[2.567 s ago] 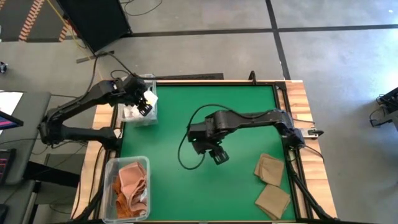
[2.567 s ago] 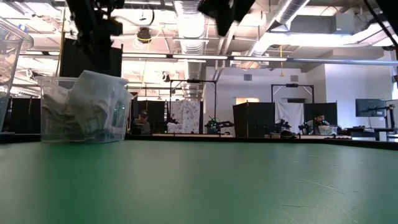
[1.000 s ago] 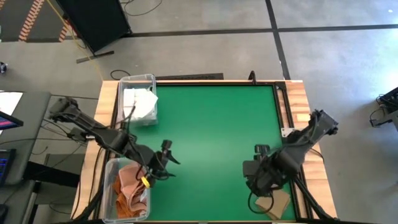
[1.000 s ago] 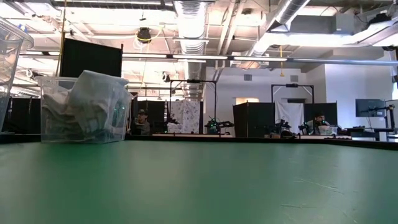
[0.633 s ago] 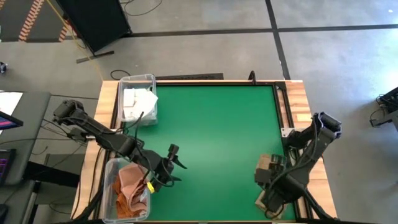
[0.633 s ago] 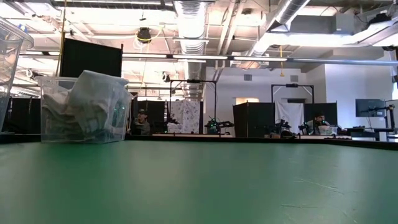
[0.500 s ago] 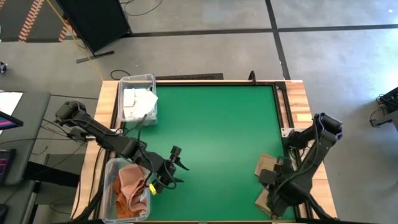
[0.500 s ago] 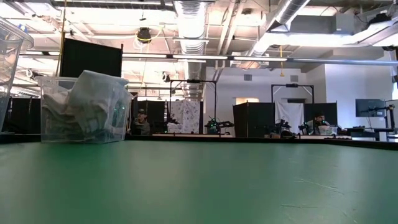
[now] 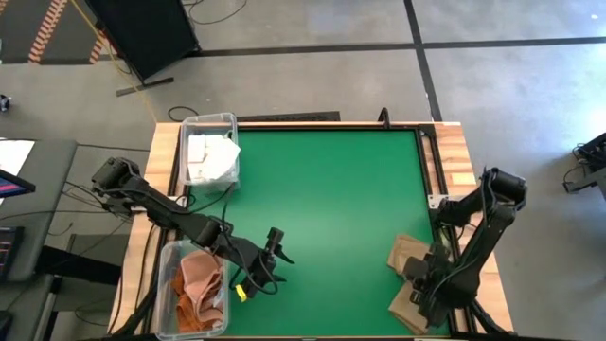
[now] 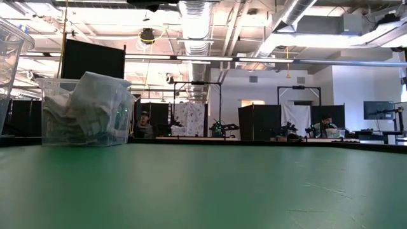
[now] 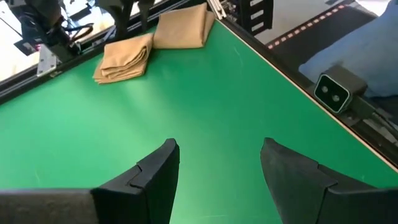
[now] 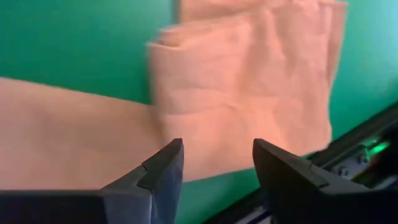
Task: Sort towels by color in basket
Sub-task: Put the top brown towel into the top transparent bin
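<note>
Two tan towels lie flat on the green mat at the near right corner, one (image 9: 404, 249) farther from the edge and one (image 9: 401, 311) nearer it; the left wrist view shows them too (image 11: 124, 55) (image 11: 183, 28). My right gripper (image 9: 418, 291) (image 12: 214, 163) hovers over them, pointing down, open, with tan cloth below both fingers. My left gripper (image 9: 280, 248) (image 11: 217, 168) is open over bare mat near the table's front left, facing the tan towels. White towels (image 9: 212, 153) fill the far left bin. Salmon and rust towels (image 9: 197, 289) fill the near left bin.
The clear bin with white towels (image 10: 86, 111) stands at the far left of the mat, the clear bin (image 9: 169, 256) with salmon towels at the near left. A black rail (image 9: 438, 189) runs along the right edge. The mat's middle (image 9: 322, 189) is bare.
My right gripper has swung toward the table's near right corner and come down over the tan towels, rolling its wrist as it went. My left gripper has moved a little toward the right and far toward the near edge, staying about as high over the mat. Both stay open.
</note>
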`<act>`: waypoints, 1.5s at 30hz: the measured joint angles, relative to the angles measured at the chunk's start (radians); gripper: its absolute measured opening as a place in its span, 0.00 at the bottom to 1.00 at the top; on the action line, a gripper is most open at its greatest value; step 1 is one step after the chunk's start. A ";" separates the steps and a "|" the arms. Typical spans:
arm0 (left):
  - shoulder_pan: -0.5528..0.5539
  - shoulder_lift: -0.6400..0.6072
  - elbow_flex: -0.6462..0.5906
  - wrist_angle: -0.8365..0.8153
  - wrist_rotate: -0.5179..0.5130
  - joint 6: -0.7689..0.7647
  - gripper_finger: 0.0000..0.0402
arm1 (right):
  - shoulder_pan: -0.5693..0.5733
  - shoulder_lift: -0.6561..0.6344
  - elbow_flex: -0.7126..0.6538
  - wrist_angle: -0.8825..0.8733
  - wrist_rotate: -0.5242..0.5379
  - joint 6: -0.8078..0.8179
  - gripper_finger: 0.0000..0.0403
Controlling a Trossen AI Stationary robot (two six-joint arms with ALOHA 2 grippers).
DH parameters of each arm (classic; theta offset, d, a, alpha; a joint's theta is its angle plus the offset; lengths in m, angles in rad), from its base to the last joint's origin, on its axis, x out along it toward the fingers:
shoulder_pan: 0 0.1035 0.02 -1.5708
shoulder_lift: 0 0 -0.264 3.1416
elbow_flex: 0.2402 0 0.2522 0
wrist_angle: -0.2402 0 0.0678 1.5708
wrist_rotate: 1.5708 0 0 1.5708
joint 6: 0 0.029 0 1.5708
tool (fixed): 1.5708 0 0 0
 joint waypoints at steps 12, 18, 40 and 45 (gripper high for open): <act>0.000 0.000 0.000 0.005 0.000 -0.010 0.54 | -0.024 -0.136 -0.291 0.368 0.014 0.030 0.56; 0.000 0.000 0.000 0.004 0.000 -0.010 0.54 | -0.082 -0.140 -0.336 0.413 0.046 -0.051 0.56; 0.000 -0.011 -0.004 -0.136 -0.187 -0.100 0.54 | -0.456 -0.133 -0.373 0.755 0.184 -0.715 0.08; -0.007 -0.044 -0.004 -0.204 -0.246 -0.136 0.54 | -0.573 -0.129 -0.376 0.911 0.195 -0.926 0.08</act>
